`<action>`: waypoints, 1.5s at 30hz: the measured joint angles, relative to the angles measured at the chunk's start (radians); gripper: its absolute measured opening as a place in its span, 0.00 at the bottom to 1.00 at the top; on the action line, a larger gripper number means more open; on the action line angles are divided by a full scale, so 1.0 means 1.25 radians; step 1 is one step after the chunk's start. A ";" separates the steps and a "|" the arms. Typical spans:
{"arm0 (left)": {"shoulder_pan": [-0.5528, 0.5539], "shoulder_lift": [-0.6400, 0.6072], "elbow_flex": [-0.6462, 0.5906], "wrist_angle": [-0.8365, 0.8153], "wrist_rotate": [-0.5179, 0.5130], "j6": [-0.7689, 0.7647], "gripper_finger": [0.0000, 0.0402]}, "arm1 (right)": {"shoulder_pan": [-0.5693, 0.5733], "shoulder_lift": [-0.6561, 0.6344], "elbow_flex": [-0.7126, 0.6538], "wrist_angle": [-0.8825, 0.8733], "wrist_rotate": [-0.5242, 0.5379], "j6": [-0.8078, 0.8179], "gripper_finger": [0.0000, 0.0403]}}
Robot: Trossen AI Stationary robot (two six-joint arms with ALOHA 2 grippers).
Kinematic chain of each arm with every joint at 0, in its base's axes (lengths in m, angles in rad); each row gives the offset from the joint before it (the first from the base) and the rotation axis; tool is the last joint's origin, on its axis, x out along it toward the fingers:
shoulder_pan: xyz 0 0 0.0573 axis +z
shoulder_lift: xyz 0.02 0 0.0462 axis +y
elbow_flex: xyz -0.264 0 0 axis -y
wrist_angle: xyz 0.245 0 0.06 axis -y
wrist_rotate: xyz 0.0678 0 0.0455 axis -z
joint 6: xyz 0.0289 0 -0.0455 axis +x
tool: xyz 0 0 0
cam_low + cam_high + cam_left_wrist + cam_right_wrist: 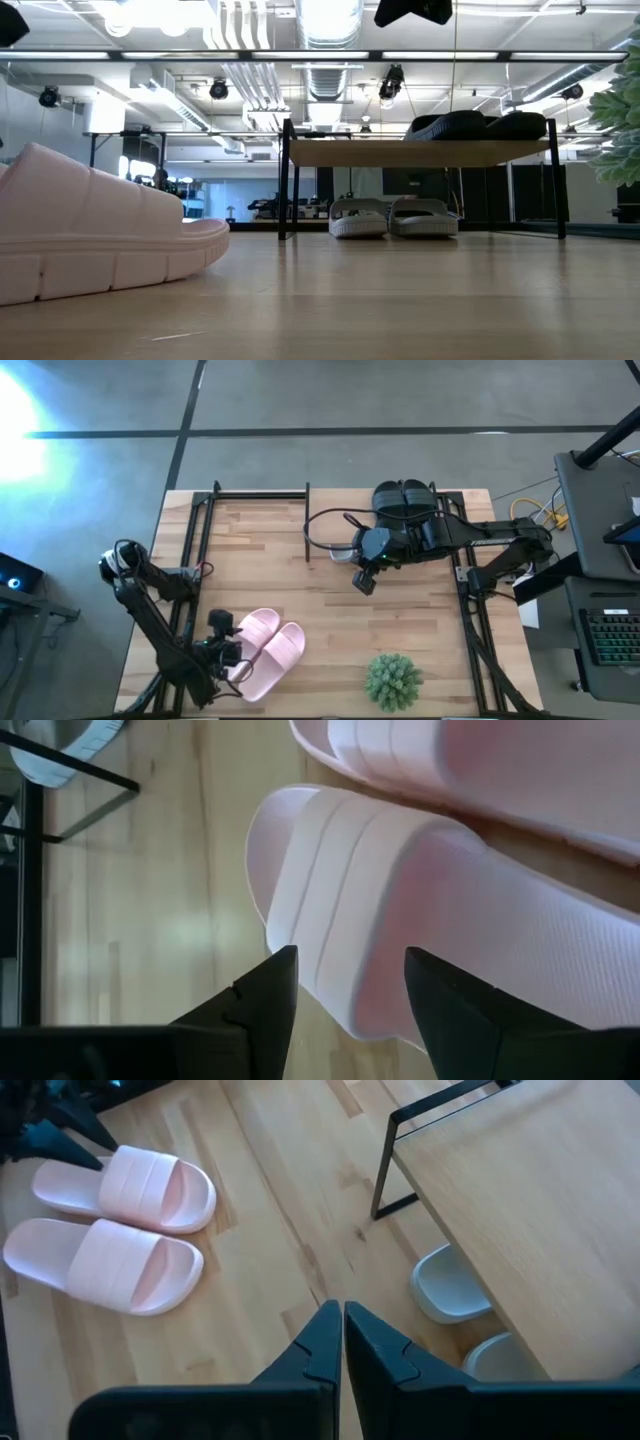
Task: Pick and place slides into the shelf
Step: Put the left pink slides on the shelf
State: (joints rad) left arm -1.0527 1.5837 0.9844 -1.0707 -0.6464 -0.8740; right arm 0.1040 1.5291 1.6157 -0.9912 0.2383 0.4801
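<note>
Left gripper is hovering with fingers spread over the pale pink wide-strapped slides lying near the tabletop's front edge, holding nothing. Right gripper, fingers pressed together and empty, is hanging beside the wooden-topped, black-framed shelf. Closing off-centre could likely push one slide aside.

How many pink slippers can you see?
2. Both pink slides lie side by side on the table's near-left part, one by the left gripper, the other beside it.
</note>
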 joint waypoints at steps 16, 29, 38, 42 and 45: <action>0.077 -0.010 -0.122 0.085 -0.036 0.068 0.42 | 0.000 0.000 0.000 -0.025 0.000 0.029 0.02; 0.096 -0.011 -0.161 0.196 -0.051 0.148 0.18 | 0.000 0.000 0.000 -0.024 0.000 0.035 0.02; 0.123 -0.014 -0.162 0.172 -0.048 0.139 0.01 | 0.000 -0.008 0.000 -0.019 0.038 0.031 0.02; 0.125 -0.038 -0.159 0.131 -0.020 0.139 0.01 | 0.013 -0.008 0.000 -0.019 0.035 0.034 0.02; 0.125 -0.083 -0.160 0.085 0.008 0.122 0.00 | 0.038 -0.006 0.000 -0.017 0.034 0.033 0.02</action>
State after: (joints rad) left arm -0.8959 1.4801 0.7845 -0.9646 -0.6369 -0.7213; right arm 0.1511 1.5213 1.6157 -1.0119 0.2813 0.5217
